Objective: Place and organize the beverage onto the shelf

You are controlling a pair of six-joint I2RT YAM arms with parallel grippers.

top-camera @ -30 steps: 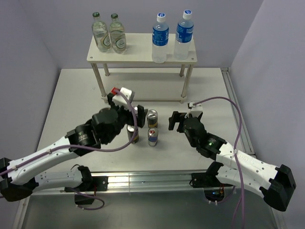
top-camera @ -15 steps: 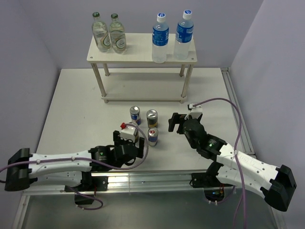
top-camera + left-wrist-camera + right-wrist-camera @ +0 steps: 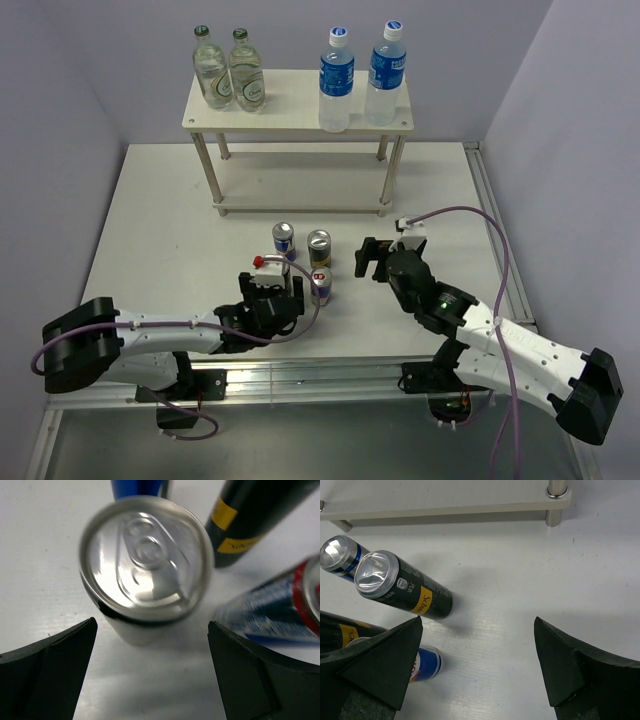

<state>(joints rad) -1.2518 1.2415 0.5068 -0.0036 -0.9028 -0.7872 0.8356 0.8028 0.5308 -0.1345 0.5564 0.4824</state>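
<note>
Left pincer (image 3: 152,625) spread astride can (image 3: 147,562).

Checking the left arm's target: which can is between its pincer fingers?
The dark can, top-down in the left wrist view, centred in the open left pincer; the blue can, second dark can and red-blue can stand outside it.

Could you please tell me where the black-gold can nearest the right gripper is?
In the top view the black-gold can stands on the table before the shelf, a blue-silver can at its left, the right gripper at its right.
</note>
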